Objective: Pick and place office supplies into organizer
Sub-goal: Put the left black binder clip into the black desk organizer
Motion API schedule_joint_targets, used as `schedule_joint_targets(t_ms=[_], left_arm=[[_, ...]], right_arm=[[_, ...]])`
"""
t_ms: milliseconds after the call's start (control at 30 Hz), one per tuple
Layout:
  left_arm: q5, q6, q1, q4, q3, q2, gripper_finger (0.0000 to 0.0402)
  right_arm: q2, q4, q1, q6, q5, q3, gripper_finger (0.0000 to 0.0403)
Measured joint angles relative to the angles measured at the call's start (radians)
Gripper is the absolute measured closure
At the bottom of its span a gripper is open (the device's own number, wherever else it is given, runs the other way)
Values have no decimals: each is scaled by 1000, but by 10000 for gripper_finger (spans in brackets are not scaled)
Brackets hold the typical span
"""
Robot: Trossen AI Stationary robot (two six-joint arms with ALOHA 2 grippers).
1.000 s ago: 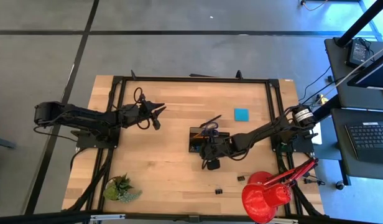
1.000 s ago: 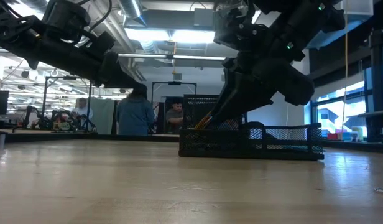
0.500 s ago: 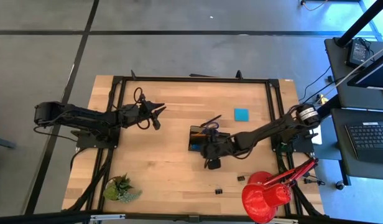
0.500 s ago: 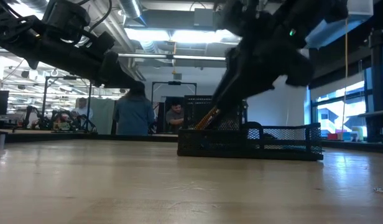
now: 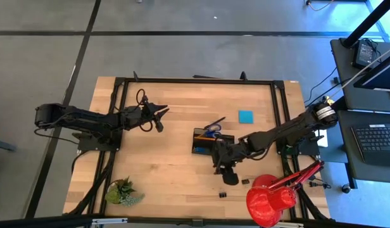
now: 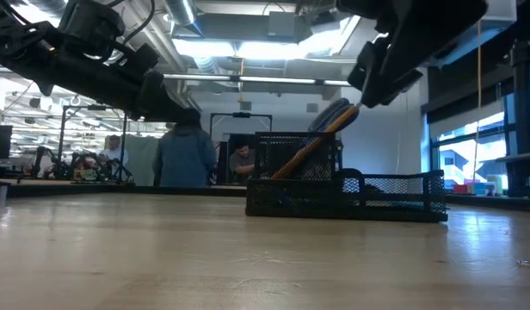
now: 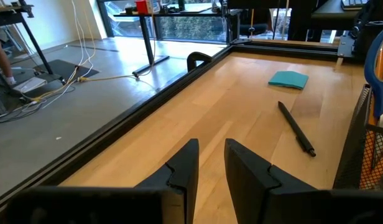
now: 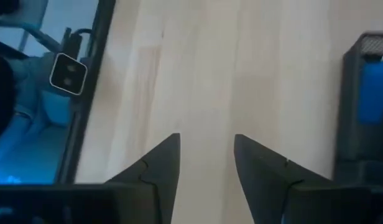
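The black mesh organizer (image 5: 211,140) (image 6: 347,195) stands mid-table. Orange pencils (image 6: 310,148) (image 7: 369,167) lean in its tall compartment, beside the blue-handled scissors (image 5: 213,131). My right gripper (image 5: 229,177) (image 8: 207,162) hangs open and empty over bare wood, just off the organizer's near side. The black pen (image 5: 216,121) (image 7: 296,128) lies flat just past the organizer, and the blue note pad (image 5: 245,116) (image 7: 289,79) lies farther right. Two binder clips (image 5: 223,194) (image 5: 244,182) lie toward the near edge. My left gripper (image 5: 162,118) (image 7: 210,163) waits open, left of the organizer.
A red desk lamp (image 5: 271,199) stands at the near right corner, close to the clips. A small green plant (image 5: 123,192) sits at the near left. A black frame (image 5: 195,80) rims the table. People show in the room behind, in the low view.
My right gripper has drawn back from over the organizer, rising and moving toward the near edge. The orange pencils it had been covering now show, leaning out of the tall compartment.
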Motion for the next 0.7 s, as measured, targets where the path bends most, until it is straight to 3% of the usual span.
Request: schedule_joint_targets(t_ms=[233,700], left_arm=[[0,0,0,0,0,0,329],[0,0,0,0,0,0,329]], right_arm=[[32,-8,53,120,-120,0,249],[139,1,131,252,-116,0,249]])
